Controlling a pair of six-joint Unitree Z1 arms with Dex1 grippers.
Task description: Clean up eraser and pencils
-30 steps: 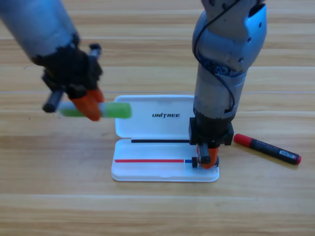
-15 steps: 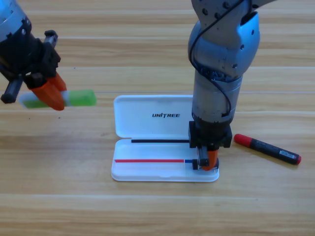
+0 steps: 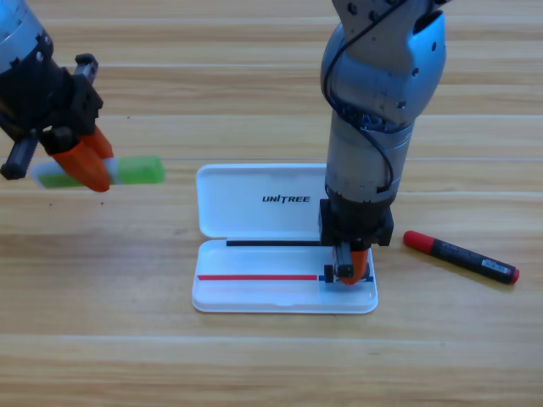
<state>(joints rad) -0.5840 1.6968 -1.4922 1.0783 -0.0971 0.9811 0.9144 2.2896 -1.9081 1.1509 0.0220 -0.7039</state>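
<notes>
The lime-green pencil (image 3: pixel 127 171) hangs level over the table at the far left, with my left gripper (image 3: pixel 83 165) shut on its middle. My right gripper (image 3: pixel 348 270) points straight down into the right end of the open white case (image 3: pixel 254 297). The small dark eraser (image 3: pixel 330 274) sits at its orange jaw tips, just above the case floor, and the jaws look shut on it. The black pencil with a red cap (image 3: pixel 462 258) lies slanted on the table to the right of the case.
The case lid (image 3: pixel 246 199) lies flat behind the tray, marked UNITREE. The right arm's thick grey body (image 3: pixel 373 110) stands over the case's right end and hides part of the lid.
The left gripper carried the green pencil from beside the case lid out to the far left, then held still. The right gripper shifted slightly up and left with the eraser.
</notes>
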